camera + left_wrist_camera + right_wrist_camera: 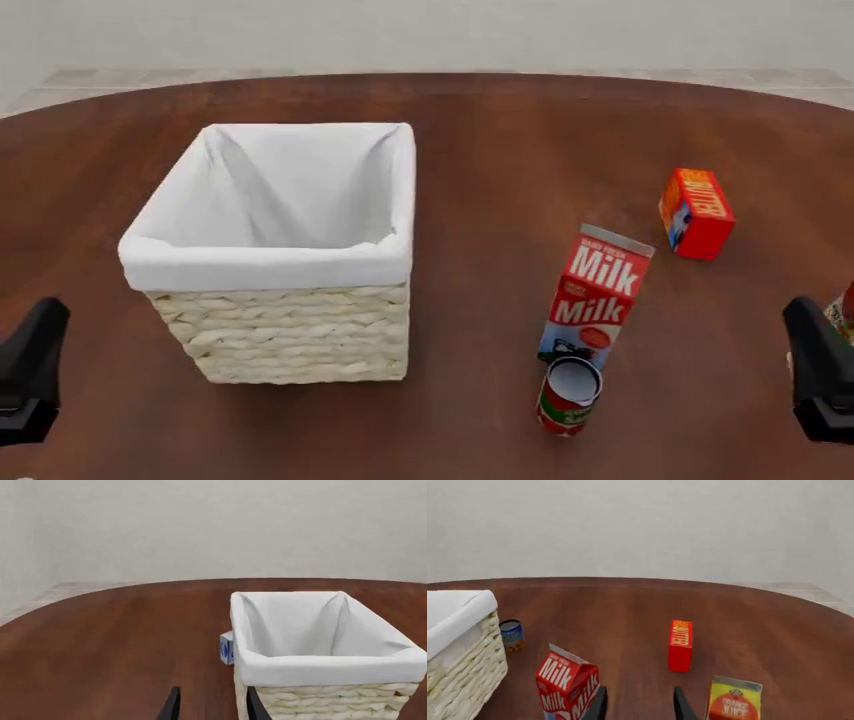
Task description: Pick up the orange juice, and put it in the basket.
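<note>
The orange juice (734, 700) is a small yellow-green carton standing on the table, close beside my right gripper (639, 707) and off to one side of its open fingers. In the front view only a sliver of the orange juice (846, 312) shows at the right edge, by the right gripper (817, 365). The basket (267, 262), cream wicker with a white lining, stands left of centre and holds nothing. My left gripper (213, 707) is open and low beside the basket (320, 667); in the front view the left gripper (30, 370) sits at the near left.
A tall red-and-white milk carton (597, 295) stands right of the basket, with a can (570, 395) standing just in front of it. A red-orange butter box (697, 212) stands farther back right. A small blue-labelled item (227, 647) peeks from behind the basket.
</note>
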You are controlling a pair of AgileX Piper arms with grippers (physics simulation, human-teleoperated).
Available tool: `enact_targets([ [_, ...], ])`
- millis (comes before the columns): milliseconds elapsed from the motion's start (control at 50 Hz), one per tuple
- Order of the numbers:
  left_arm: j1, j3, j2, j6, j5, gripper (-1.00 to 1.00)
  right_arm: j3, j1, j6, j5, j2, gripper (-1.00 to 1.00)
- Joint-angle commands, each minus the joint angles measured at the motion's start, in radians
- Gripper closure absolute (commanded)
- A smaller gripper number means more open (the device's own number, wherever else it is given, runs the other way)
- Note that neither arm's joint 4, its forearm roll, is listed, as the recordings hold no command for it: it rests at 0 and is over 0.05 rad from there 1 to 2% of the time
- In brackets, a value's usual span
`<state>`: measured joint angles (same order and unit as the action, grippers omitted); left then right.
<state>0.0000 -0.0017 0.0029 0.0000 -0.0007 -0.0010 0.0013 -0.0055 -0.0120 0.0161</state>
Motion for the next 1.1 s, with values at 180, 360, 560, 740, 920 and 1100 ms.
enact_targets([
  [180,0.000,-0.003,0.005,0.000,-0.001,-1.00,-0.001,0.006,-0.005,0.014,-0.015,-1.00],
  [360,0.000,-0.003,0.005,0.000,-0.001,-1.00,-0.011,0.003,-0.004,0.018,-0.016,-1.00],
  [560,0.000,-0.003,0.005,0.000,-0.001,-1.00,-0.087,-0.013,-0.018,0.078,-0.016,-1.00],
  [740,0.000,-0.003,0.005,0.000,-0.001,-1.00,-0.166,-0.032,-0.046,0.154,-0.016,-1.00],
  [920,0.000,-0.003,0.005,0.000,-0.001,-1.00,-0.228,-0.103,-0.080,0.250,-0.016,-1.00],
  [1100,0.000,-0.003,0.005,0.000,-0.001,-1.00,-0.383,-0.130,-0.092,0.396,-0.014,-1.00],
])
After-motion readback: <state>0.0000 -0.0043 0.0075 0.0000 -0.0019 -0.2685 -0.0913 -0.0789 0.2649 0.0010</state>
